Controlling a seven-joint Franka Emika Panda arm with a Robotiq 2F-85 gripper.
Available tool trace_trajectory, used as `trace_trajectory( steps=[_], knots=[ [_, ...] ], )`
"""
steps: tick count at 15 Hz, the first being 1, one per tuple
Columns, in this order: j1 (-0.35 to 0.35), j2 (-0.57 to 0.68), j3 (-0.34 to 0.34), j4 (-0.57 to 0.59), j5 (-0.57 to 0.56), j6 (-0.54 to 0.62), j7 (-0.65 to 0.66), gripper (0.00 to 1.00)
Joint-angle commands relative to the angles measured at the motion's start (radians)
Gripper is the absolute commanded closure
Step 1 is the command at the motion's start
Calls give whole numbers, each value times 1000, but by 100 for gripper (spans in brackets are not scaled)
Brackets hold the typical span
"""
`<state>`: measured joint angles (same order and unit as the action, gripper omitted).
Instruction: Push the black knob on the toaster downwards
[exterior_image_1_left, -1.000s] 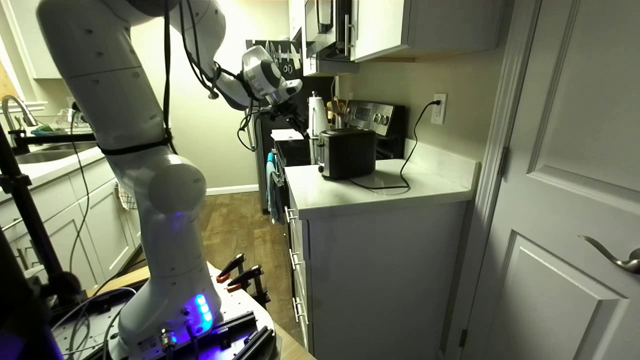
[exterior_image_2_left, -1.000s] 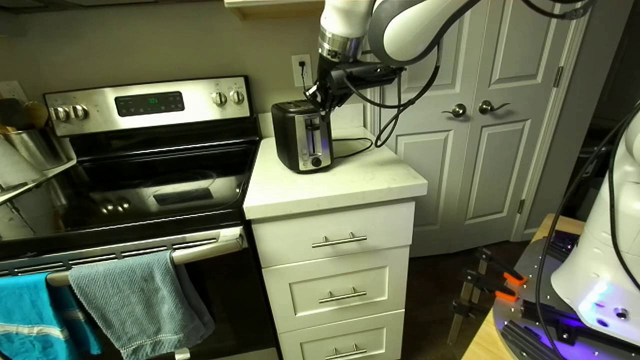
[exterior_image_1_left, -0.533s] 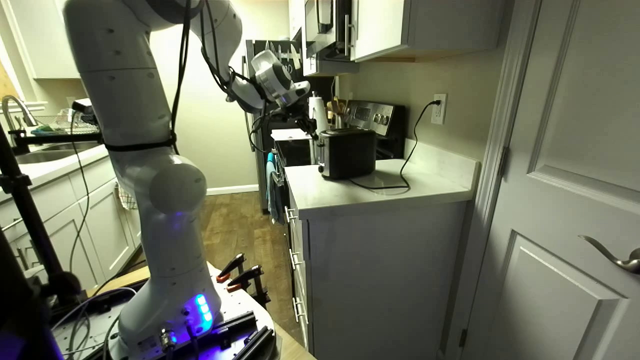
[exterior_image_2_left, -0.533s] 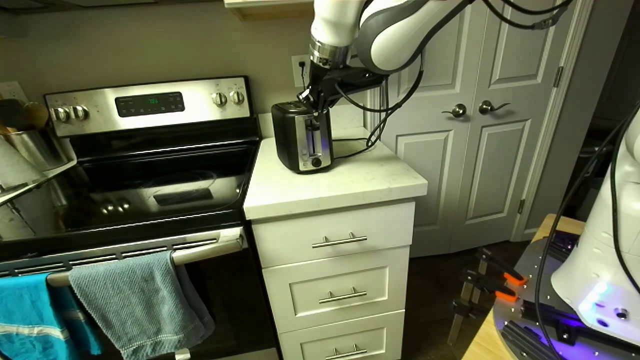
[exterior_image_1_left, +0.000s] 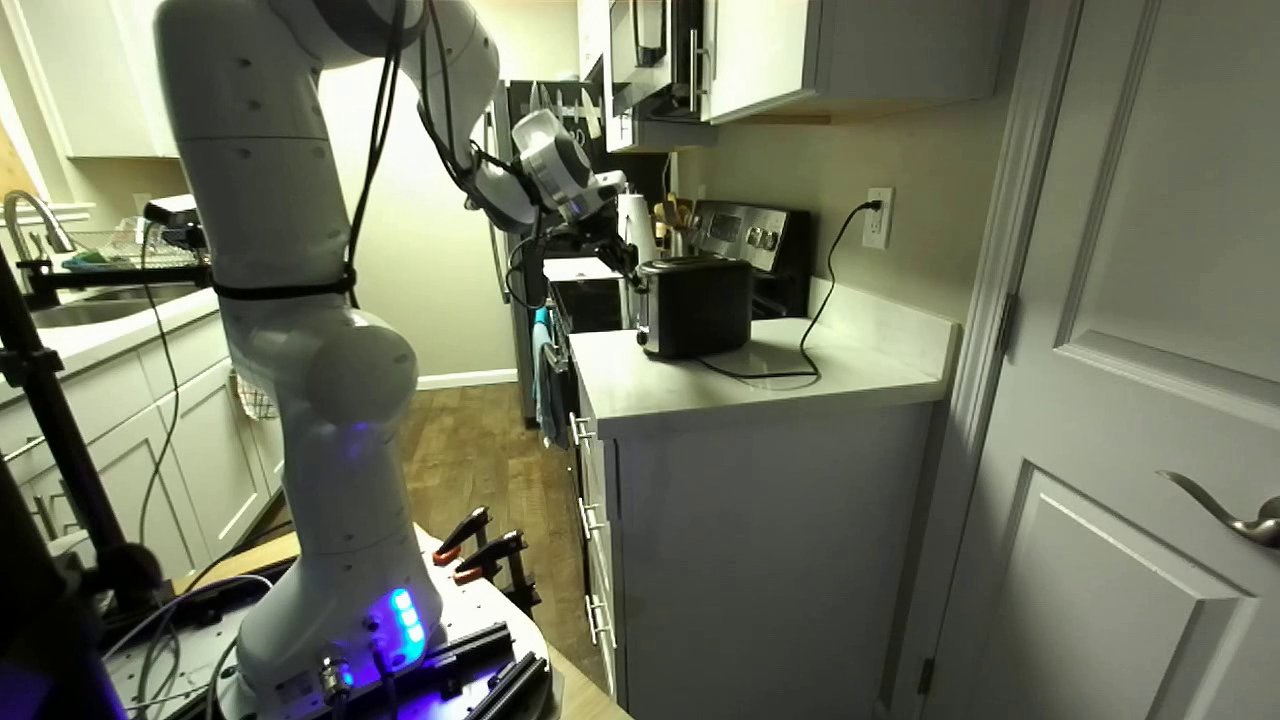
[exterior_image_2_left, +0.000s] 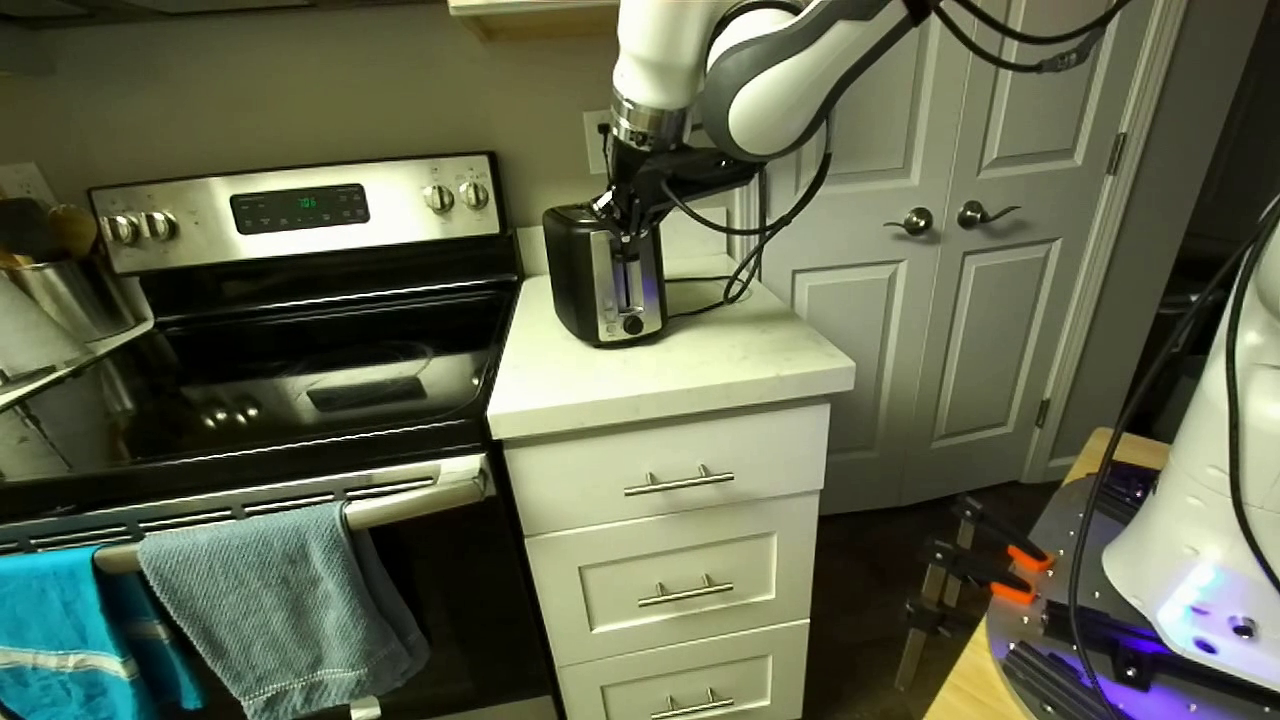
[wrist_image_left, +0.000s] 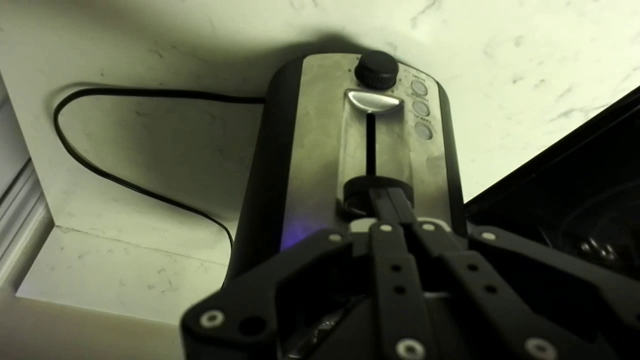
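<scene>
Arm (exterior_image_1_left: 270, 210) rises near-vertically, folds over at the top and slopes down to the gripper (wrist_image_left: 391, 199), which points obliquely downward in an exterior view. Fingers drawn together, side by side. In the wrist view their tips overlap the black knob (wrist_image_left: 358, 188), at the top end of the slot (wrist_image_left: 370, 145). Contact with it: cannot tell.

Toaster (exterior_image_2_left: 575, 275) stands upright on the countertop (exterior_image_2_left: 690, 365), just ahead of the fingertips and reaching below them, front panel (wrist_image_left: 317, 150) toward the gripper.

Appearance: dark sides, brushed-metal front. Away from the fingertips along the slot: silver lip (wrist_image_left: 374, 102), then round black dial (wrist_image_left: 376, 70), farthest off. Three round buttons (wrist_image_left: 421, 107) line up beside the slot. Dark cord (wrist_image_left: 150, 92) loops out from the toaster's side, well apart from the fingertips
</scene>
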<state>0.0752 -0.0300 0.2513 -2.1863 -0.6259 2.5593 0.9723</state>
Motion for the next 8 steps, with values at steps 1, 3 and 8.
trace_trajectory(
  steps=[1,3,8],
  knots=[
    [28,41,-35,20,-46,30,52,100],
    [39,47,-46,23,-52,29,59,100],
    [55,36,-61,24,-72,17,86,100]
  ],
)
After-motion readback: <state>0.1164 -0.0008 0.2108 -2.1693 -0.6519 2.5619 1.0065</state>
